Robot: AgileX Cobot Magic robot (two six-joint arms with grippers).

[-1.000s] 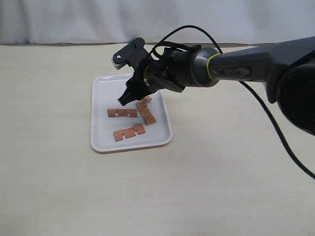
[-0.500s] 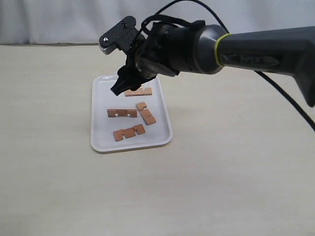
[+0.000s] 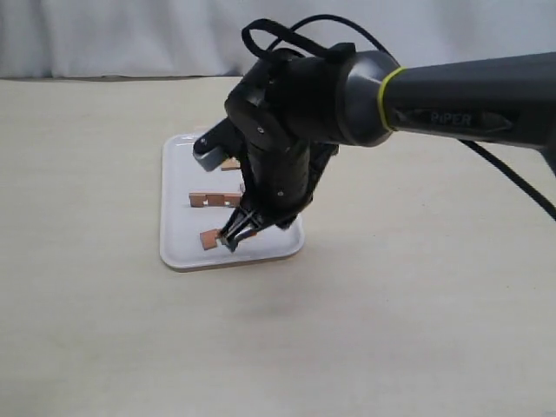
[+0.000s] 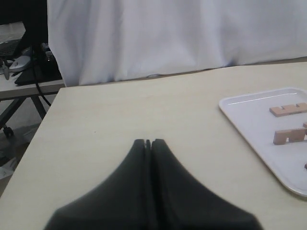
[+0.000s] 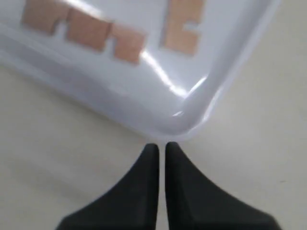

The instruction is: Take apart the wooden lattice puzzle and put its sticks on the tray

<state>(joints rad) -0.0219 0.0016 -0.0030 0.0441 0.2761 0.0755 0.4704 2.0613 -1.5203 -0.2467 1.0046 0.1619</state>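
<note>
No assembled lattice puzzle shows; the sticks lie apart on the white tray (image 3: 176,228). In the exterior view one stick (image 3: 215,200) lies mid-tray, another (image 3: 208,239) near the front rim, and a third (image 3: 229,164) peeks out at the back behind the arm. My right gripper (image 3: 232,243) points down over the tray's front edge, shut and empty. Its wrist view shows the fingertips (image 5: 161,145) just off a tray corner (image 5: 192,117), with two sticks (image 5: 86,31) (image 5: 182,26) beyond. My left gripper (image 4: 148,142) is shut over bare table, with the tray (image 4: 249,127) off to one side.
The right arm's bulky wrist (image 3: 295,113) and cable (image 3: 486,217) hang over the tray and hide part of it. A white curtain (image 4: 168,33) backs the table. The table's side edge (image 4: 45,115) and some floor clutter show in the left wrist view.
The right arm swung from the tray's back toward its front edge and tipped downward. A stick that was already there a second ago lies at the tray's back.
</note>
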